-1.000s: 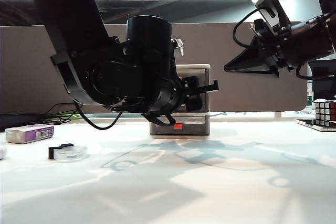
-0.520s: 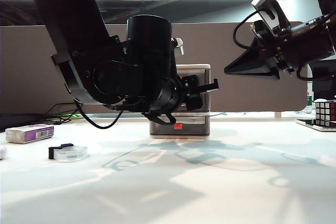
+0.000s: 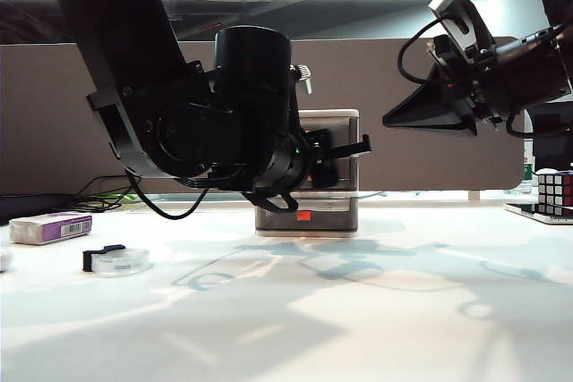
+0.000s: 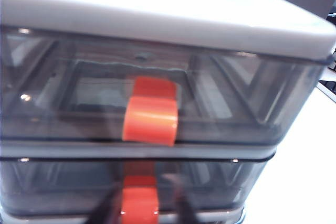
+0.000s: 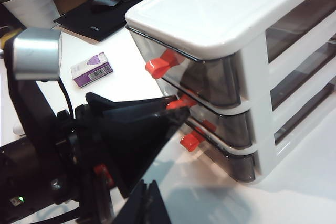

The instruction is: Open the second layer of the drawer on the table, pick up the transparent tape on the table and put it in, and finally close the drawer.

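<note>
table [image 3: 376,310] under both claws | drawer [image 3: 336,172] right in front of our left claw [image 4: 140,211] | we just squeezed its fingers in on the layer 2 red handle [image 4: 139,203], ready to pull | right claw [image 5: 148,203] up high, pinched, holding nothing | tape [image 3: 115,260] far to the side

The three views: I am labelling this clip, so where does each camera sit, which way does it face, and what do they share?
Exterior view: low at the table edge, facing the drawer; both arms show, left tool at the drawer front, right tool raised on the right.
Left wrist view: close to the drawer front, facing the second layer; blurred fingertips flank its red handle.
Right wrist view: above, beside the drawer; the right tool and the left arm show.
Shared: all three show the drawer.
</note>
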{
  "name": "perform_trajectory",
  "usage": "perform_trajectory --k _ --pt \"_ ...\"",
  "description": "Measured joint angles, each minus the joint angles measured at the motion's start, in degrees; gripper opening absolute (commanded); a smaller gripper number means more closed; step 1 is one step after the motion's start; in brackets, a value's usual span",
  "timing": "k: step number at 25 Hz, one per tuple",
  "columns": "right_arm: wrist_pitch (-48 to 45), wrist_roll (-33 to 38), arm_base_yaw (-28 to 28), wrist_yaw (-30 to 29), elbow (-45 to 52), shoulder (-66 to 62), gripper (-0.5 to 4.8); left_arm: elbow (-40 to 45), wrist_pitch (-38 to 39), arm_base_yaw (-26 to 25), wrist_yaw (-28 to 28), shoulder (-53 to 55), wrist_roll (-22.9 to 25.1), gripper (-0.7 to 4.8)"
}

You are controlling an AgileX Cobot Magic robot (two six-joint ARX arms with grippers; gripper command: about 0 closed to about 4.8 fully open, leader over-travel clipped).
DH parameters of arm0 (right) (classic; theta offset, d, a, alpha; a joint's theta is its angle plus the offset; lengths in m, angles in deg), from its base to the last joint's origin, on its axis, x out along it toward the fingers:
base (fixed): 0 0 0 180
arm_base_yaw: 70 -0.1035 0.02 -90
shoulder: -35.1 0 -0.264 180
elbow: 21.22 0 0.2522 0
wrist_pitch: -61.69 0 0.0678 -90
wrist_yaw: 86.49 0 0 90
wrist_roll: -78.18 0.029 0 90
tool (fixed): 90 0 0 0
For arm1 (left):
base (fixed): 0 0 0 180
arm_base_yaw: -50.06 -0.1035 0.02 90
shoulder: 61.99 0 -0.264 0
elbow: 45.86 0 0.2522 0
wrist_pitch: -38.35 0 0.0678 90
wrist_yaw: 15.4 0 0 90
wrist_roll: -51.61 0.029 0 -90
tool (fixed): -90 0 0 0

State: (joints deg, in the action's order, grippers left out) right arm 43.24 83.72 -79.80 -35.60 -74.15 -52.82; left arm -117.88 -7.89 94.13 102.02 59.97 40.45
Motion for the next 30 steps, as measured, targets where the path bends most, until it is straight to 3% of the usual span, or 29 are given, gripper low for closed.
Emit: perform_trajectory --k 3,5,10,11,17,30 --pt "0.00 0.00 0.00 -0.02 0.00 0.00 -0.05 -0.02 0.00 -0.15 0.04 0.00 0.13 1.04" --pt "0.00 0.00 0.00 -0.02 0.00 0.00 -0.05 -0.02 0.00 -0.13 0.02 0.00 0.24 0.48" --pt "0.00 0.00 0.00 -0.02 0.00 0.00 -0.05 -0.02 0.07 -0.15 0.13 0.00 0.42 0.42" --pt "0.00 0.00 0.00 -0.02 0.00 0.00 -0.05 -0.02 0.22 -0.15 0.13 0.00 0.42 -0.04" --pt "-3.61 -0.04 -0.81 -0.02 -0.02 -1.31 -0.05 -0.13 1.44 -0.11 0.20 0.00 0.61 -0.05" --pt "-4.26 0.37 -3.19 -3.08 -13.38 -13.99 -0.05 -0.13 2.51 -0.02 0.13 -0.09 0.59 -0.05"
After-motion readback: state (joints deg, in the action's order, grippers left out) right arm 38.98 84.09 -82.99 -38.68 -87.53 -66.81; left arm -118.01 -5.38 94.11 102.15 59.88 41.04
